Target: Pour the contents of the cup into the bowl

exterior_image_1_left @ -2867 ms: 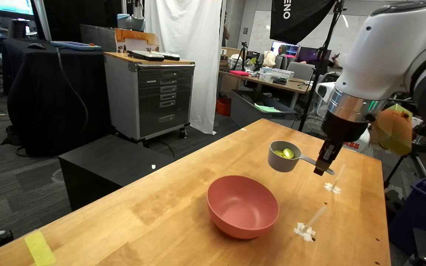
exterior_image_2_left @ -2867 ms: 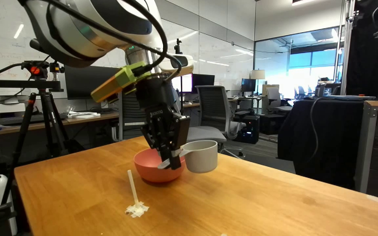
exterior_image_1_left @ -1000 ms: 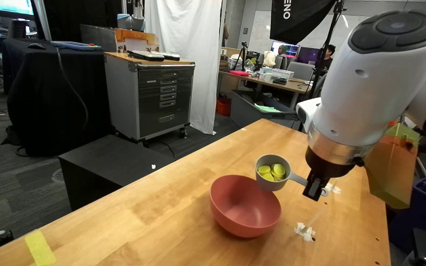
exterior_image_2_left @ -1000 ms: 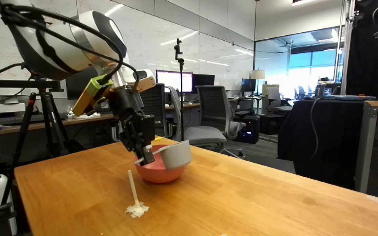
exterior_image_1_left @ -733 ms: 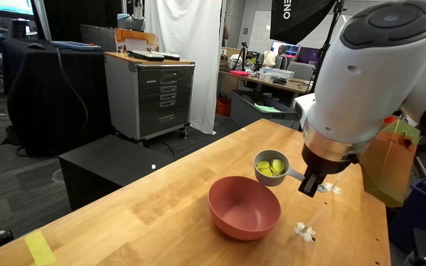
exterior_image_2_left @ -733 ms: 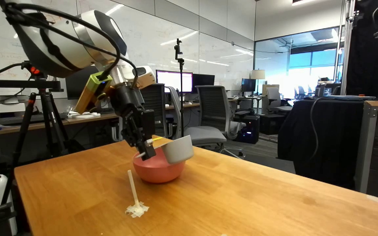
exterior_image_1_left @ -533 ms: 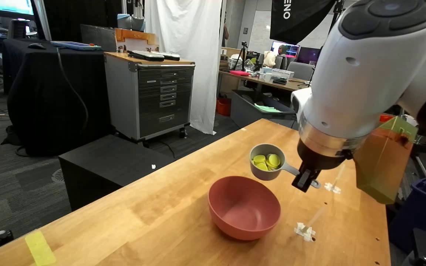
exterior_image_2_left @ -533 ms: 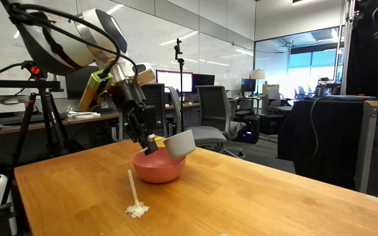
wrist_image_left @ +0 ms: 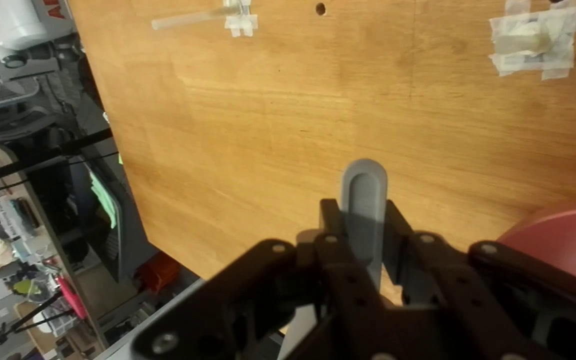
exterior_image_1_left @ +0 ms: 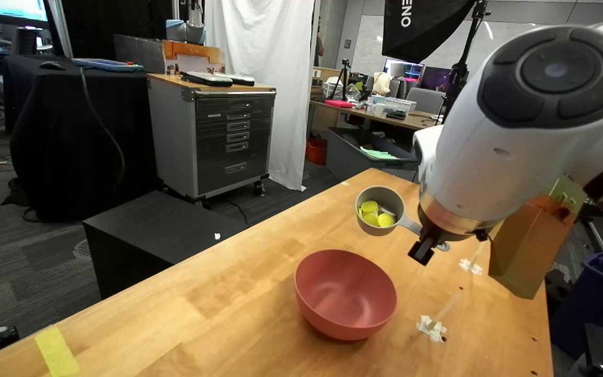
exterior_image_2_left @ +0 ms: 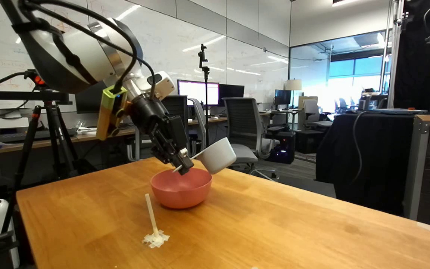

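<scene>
Cup [exterior_image_2_left: 218, 156], grey: in the air near the bowl [exterior_image_1_left: 345, 293], higher than its rim. Table [exterior_image_1_left: 202, 293] shows between the two in an exterior view, so they are apart; whether any part of the cup overhangs the bowl cannot be told. Cup tilted, its handle [wrist_image_left: 364, 200] side lower than the far side.

Gripper [wrist_image_left: 363, 217]: its black fingers [wrist_image_left: 331, 220] pinch the handle from both sides; the rounded handle end sticks out past the tips.

Yellow pieces [exterior_image_1_left: 370, 218]: inside the cup, flat and round, heaped; some overlap, exact number not readable.

Bowl: salmon-pink, upright on the wooden table, seen in both exterior views; part of it shows at the right edge of the wrist view.

Arm [exterior_image_1_left: 511, 141]: above and right of the bowl in an exterior view.

Pale stick [exterior_image_2_left: 150, 213]: standing in a patch of white tape [exterior_image_2_left: 156, 239], in front and to the left of the bowl in an exterior view. Yellow strip [exterior_image_1_left: 56, 352]: flat on the table, well to the left of the bowl in an exterior view.
</scene>
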`<act>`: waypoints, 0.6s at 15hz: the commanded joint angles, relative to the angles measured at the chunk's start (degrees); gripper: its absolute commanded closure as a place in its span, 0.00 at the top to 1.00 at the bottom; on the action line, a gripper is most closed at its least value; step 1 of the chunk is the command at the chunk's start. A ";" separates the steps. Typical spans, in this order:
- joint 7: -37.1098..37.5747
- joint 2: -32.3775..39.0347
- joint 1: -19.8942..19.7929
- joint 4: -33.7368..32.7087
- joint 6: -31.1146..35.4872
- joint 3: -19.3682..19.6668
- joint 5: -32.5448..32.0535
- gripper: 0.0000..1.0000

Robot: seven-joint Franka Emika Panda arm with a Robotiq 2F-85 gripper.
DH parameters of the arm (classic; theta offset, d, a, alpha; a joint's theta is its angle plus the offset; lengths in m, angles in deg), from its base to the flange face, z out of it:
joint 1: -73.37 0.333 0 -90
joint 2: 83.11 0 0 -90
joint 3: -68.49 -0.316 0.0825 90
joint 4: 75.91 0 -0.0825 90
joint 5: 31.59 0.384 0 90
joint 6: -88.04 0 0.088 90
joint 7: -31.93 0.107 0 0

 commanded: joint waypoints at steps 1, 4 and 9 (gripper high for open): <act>5.51 2.40 0.86 -1.35 -5.39 -1.51 -4.92 0.11; 7.57 3.67 1.28 -1.15 -7.45 -2.55 -6.84 0.11; 10.12 4.94 2.40 -1.15 -9.79 -4.36 -8.32 0.11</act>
